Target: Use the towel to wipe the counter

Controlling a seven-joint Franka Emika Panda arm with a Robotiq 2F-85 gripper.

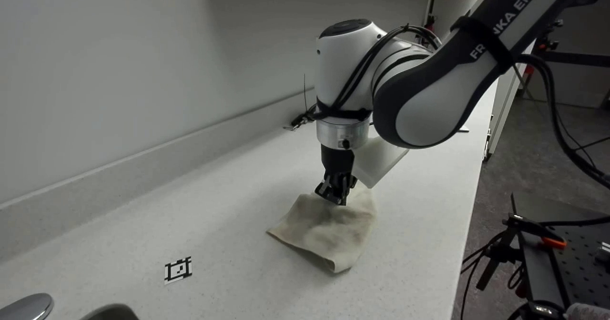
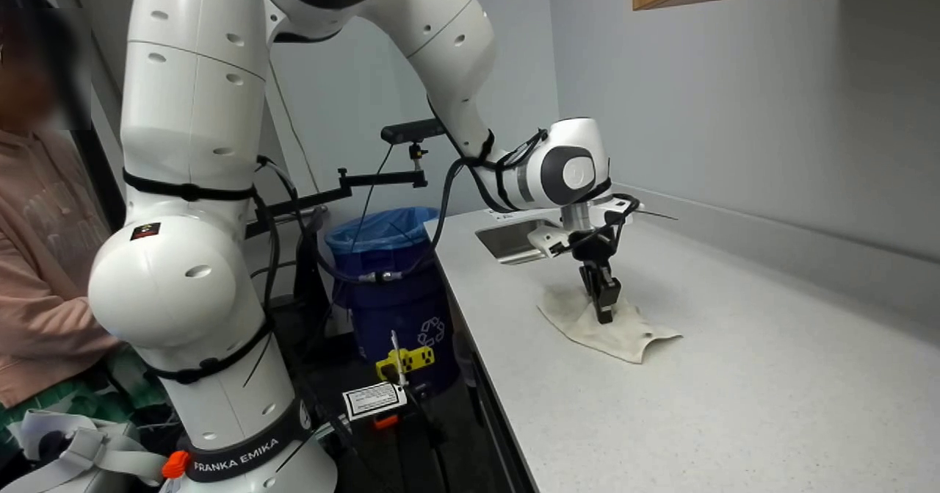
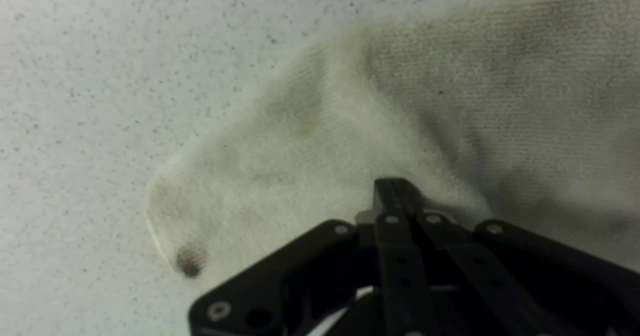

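The counter (image 1: 228, 224), long, off-white and finely speckled, is seen in both exterior views; neither a spill nor a wiped track can be made out on it, so how much of it has been cleaned cannot be told. Over it the robot arm (image 2: 459, 45) is extended, with the wrist directed downward. The sink (image 2: 507, 242), shown in an exterior view, is set into the counter beyond the towel (image 2: 580, 324). The towel itself is laid on the counter in loose wrinkles, with one corner slightly raised; its placement may be counted as done, and the wiping is judged to be under way or about to be begun, with strokes over the rest of the surface presumably left to be made. The gripper (image 3: 398, 191) is held with its jaws brought together and its tips set against the upper face of the towel, inside its outline; a ridge of fabric is seen just beside them, but whether any fold is pinched between them cannot be told. By such contact the towel can be expected to be dragged or pressed along, so no further preparation seems to be required. The printed square mark (image 1: 178, 270) is seen uncovered, well apart from the towel. A dark spot (image 3: 190, 260) is visible near a towel edge in the wrist view; whether it is soil from the counter cannot be told
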